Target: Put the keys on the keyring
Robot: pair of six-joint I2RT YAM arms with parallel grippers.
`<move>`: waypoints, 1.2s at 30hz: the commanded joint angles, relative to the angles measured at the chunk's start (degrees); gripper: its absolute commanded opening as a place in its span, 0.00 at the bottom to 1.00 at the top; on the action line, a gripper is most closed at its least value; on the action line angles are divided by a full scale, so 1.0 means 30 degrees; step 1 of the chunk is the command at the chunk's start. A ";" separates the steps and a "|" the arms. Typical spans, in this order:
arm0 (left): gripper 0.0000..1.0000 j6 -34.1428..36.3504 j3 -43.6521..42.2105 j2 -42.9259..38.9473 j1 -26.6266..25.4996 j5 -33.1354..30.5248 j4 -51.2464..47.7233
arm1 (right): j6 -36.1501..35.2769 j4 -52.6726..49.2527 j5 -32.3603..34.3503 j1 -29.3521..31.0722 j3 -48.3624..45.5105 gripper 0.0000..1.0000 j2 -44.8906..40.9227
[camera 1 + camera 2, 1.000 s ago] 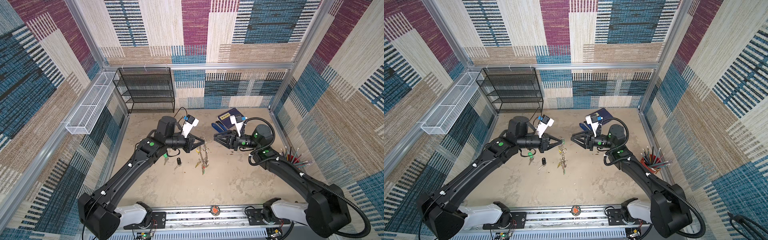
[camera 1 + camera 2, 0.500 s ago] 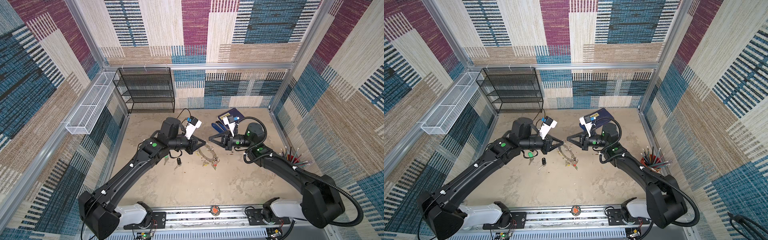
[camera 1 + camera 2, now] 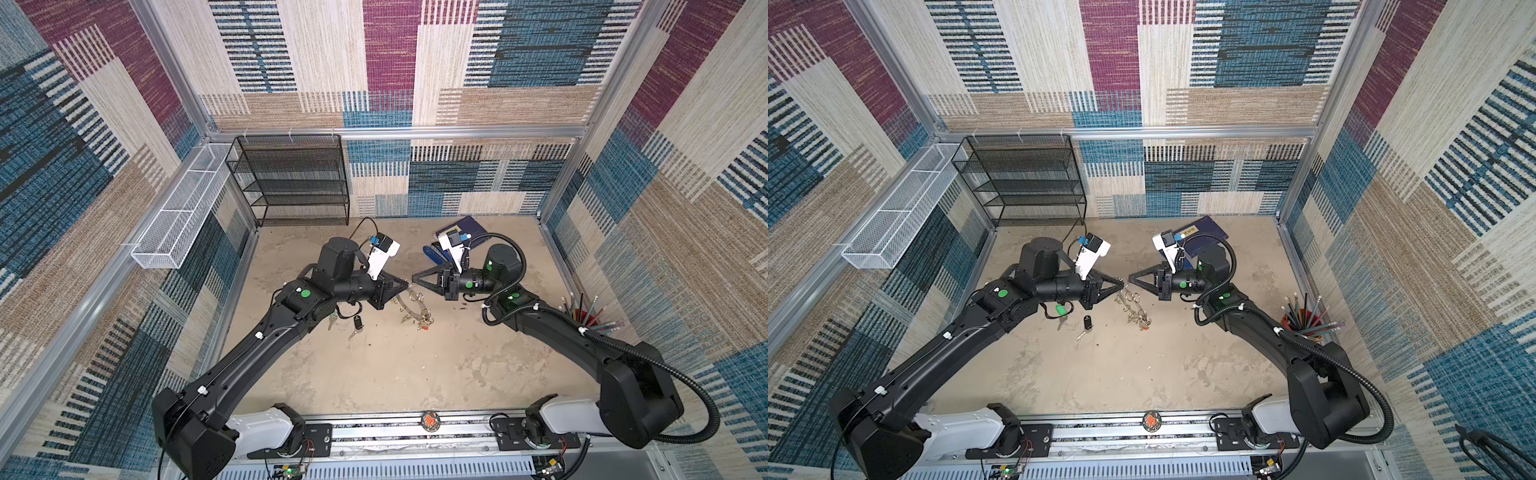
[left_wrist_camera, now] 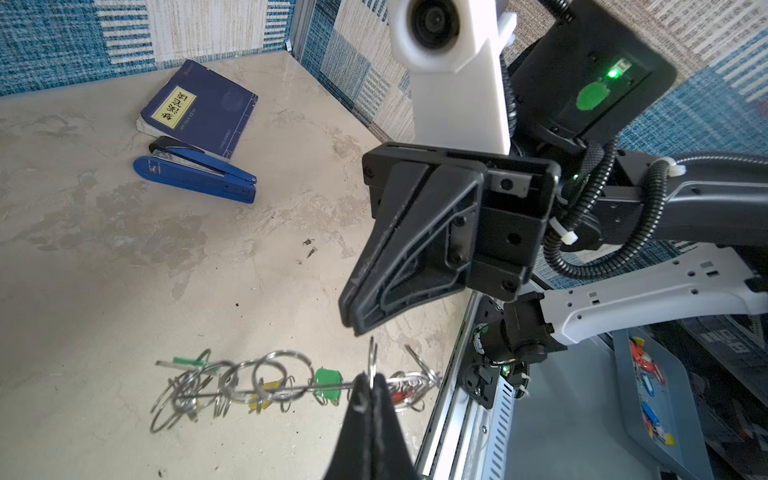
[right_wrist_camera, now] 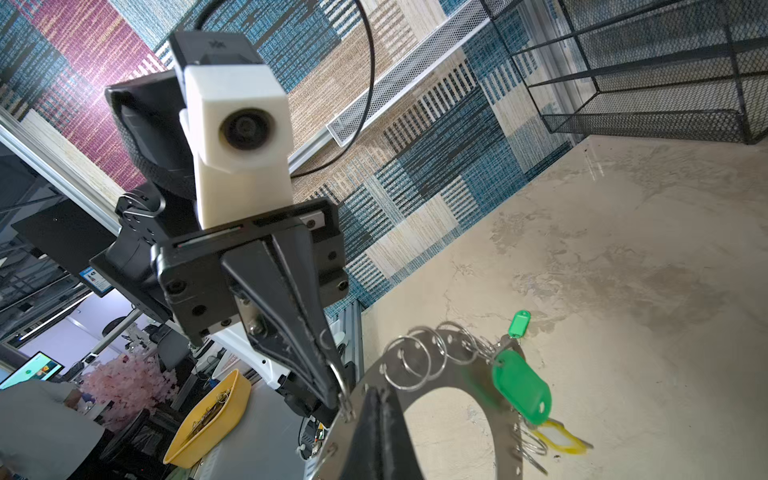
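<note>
The keyring is a flat grey metal disc rimmed with split rings and green, yellow and red tags. It hangs tilted above the table from my left gripper, which is shut on one of its split rings. My right gripper is shut, its tip beside the left one at the disc's rim; I cannot tell if it touches. Two keys lie on the table near the left arm: one with a black tag, one with a green tag.
A blue stapler and a navy book lie at the back right. A cup of pencils stands by the right wall. A black wire rack and a white wire basket sit at the back left.
My right gripper has closed from partly open and moved left to meet the left gripper. The left gripper has carried the keyring a little to the right, and the ring has swung.
</note>
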 commanded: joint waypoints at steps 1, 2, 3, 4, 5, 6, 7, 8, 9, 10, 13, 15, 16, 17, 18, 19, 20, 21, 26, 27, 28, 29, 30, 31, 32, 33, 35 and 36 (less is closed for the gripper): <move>0.00 0.0151 -0.0071 -0.0061 -0.0044 -0.0036 0.1292 | -0.0050 0.0494 -0.0159 0.0160 0.0113 0.02 0.0108; 0.00 0.0115 -0.0042 -0.0027 -0.0051 -0.0101 0.1268 | -0.0084 0.0503 -0.0158 0.0208 0.0118 0.02 0.0076; 0.00 0.0115 -0.0019 0.0031 -0.0036 -0.0129 0.1277 | -0.0136 0.0449 -0.0131 0.0222 0.0117 0.02 0.0058; 0.00 0.0093 -0.0012 0.0076 -0.0079 -0.0133 0.1264 | -0.0188 0.0425 -0.0087 0.0272 0.0094 0.02 0.0023; 0.00 0.0085 0.0013 0.0116 -0.0080 -0.0133 0.1252 | -0.0230 0.0407 -0.0100 0.0297 0.0091 0.02 -0.0054; 0.00 0.0093 0.0044 0.0158 -0.0080 -0.0162 0.1216 | -0.0233 0.0383 -0.0104 0.0328 0.0084 0.02 -0.0058; 0.00 0.0085 0.0046 0.0195 -0.0100 -0.0177 0.1200 | -0.0225 0.0347 -0.0127 0.0356 0.0086 0.02 -0.0061; 0.00 0.0110 0.0046 0.0231 -0.0124 -0.0235 0.1180 | -0.0226 0.0368 -0.0159 0.0357 0.0081 0.02 -0.0084; 0.00 0.0140 0.0048 0.0257 -0.0109 -0.0304 0.1155 | -0.0231 0.0383 -0.0186 0.0382 0.0081 0.02 -0.0079; 0.00 0.0171 0.0090 0.0322 -0.0137 -0.0388 0.1069 | -0.0224 0.0382 -0.0232 0.0385 0.0039 0.02 -0.0121; 0.00 0.0224 0.0134 0.0443 -0.0138 -0.0791 0.0889 | -0.0217 0.0406 -0.0302 0.0416 0.0001 0.01 -0.0168; 0.00 0.0232 0.0189 0.0538 -0.0138 -0.1073 0.0738 | -0.0364 0.0231 -0.0197 0.0423 0.0000 0.01 -0.0187; 0.00 0.0261 0.0261 0.0618 -0.0139 -0.1265 0.0575 | -0.0450 0.0114 -0.0073 0.0433 0.0005 0.01 -0.0211; 0.00 0.0290 0.0352 0.0708 -0.0138 -0.1435 0.0421 | -0.0470 0.0106 -0.0068 0.0445 0.0001 0.01 -0.0246; 0.00 0.0291 0.0455 0.0779 -0.0139 -0.1601 0.0263 | -0.0487 0.0133 -0.0098 0.0445 -0.0030 0.01 -0.0297; 0.00 0.0291 0.0470 0.0863 -0.0139 -0.1755 0.0168 | -0.0413 0.0183 -0.0150 0.0445 -0.0040 0.01 -0.0324; 0.00 0.0265 0.0506 0.0927 -0.0139 -0.1937 0.0130 | -0.0398 0.0206 -0.0184 0.0445 -0.0040 0.01 -0.0357; 0.00 0.0236 0.0537 0.0991 -0.0138 -0.2082 0.0091 | -0.0419 0.0219 -0.0211 0.0453 -0.0058 0.01 -0.0426; 0.00 0.0150 0.0704 0.1366 -0.0139 -0.2496 -0.0213 | -0.0540 0.0153 -0.0305 0.0460 -0.0257 0.01 -0.0741; 0.00 0.0151 0.0748 0.1411 -0.0139 -0.2534 -0.0217 | -0.0517 0.0177 -0.0333 0.0461 -0.0312 0.00 -0.0840; 0.00 0.0173 0.0764 0.1441 -0.0139 -0.2604 -0.0248 | -0.0559 0.0194 -0.0360 0.0444 -0.0344 0.01 -0.0909; 0.00 0.0195 0.0807 0.1481 -0.0139 -0.2674 -0.0341 | -0.0535 0.0206 -0.0378 0.0458 -0.0414 0.00 -0.1016; 0.00 0.0225 0.0817 0.1484 -0.0139 -0.2733 -0.0364 | -0.0546 0.0237 -0.0416 0.0445 -0.0448 0.01 -0.1110; 0.00 0.0232 0.0852 0.1485 -0.0138 -0.2795 -0.0370 | -0.0525 0.0286 -0.0450 0.0446 -0.0512 0.01 -0.1178; 0.00 0.0232 0.0836 0.1517 -0.0113 -0.2856 -0.0396 | -0.0509 0.0345 -0.0506 0.0445 -0.0532 0.01 -0.1271; 0.00 0.0232 0.0859 0.1514 -0.0109 -0.2911 -0.0443 | -0.0484 0.0400 -0.0537 0.0445 -0.0592 0.01 -0.1345; 0.00 0.0188 0.0896 0.1521 -0.0109 -0.2890 -0.0453 | -0.0373 0.0583 -0.0598 0.0445 -0.0754 0.00 -0.1472; 0.00 0.0145 0.0921 0.1514 -0.0080 -0.2832 -0.0437 | -0.0370 0.0621 -0.0602 0.0416 -0.0816 0.00 -0.1551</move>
